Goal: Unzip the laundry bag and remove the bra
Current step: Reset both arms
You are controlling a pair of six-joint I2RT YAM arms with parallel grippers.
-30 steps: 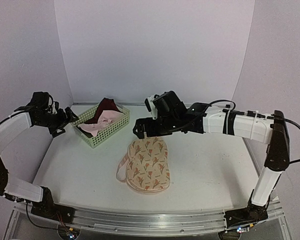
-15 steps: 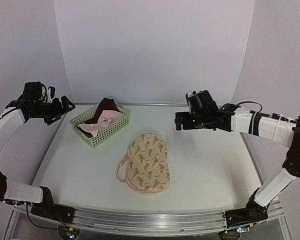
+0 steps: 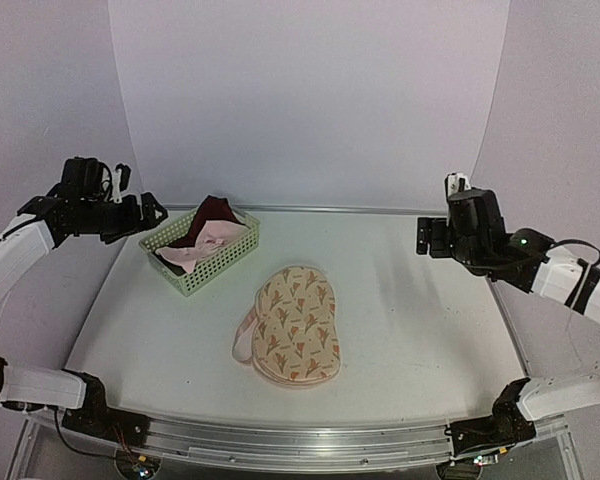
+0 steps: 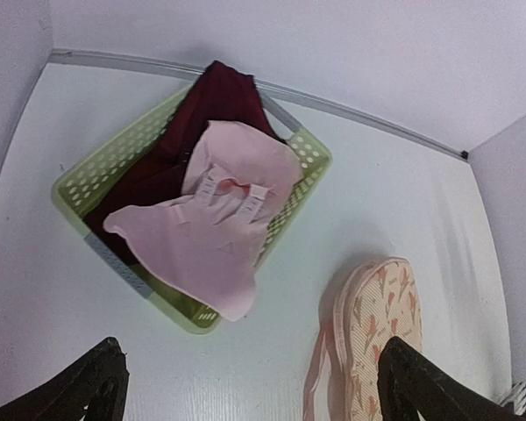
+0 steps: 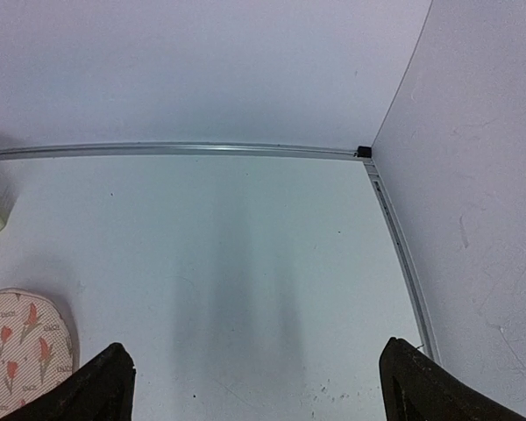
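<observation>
The laundry bag point(image 3: 293, 325) lies flat in the middle of the table, cream with orange-red motifs, its pink edging showing along its left side. It also shows in the left wrist view, laundry bag point(image 4: 381, 311), and at the lower left of the right wrist view, laundry bag point(image 5: 22, 338). The bra point(image 3: 205, 238) lies in the green basket, pale pink inner side up over maroon cups, bra point(image 4: 215, 219). My left gripper point(image 3: 150, 213) hangs open in the air left of the basket, left gripper point(image 4: 251, 344) holding nothing. My right gripper point(image 3: 425, 238) is open and empty at the far right, right gripper point(image 5: 254, 345) over bare table.
The light green lattice basket point(image 3: 218, 266) stands at the back left, one corner towards the bag, basket point(image 4: 316, 158). A metal rail point(image 5: 394, 246) edges the table on the right and at the back. White walls close in on three sides.
My right arm has drawn back from above the bag's far end to the right side of the table. The left gripper has risen and shifted towards the basket.
</observation>
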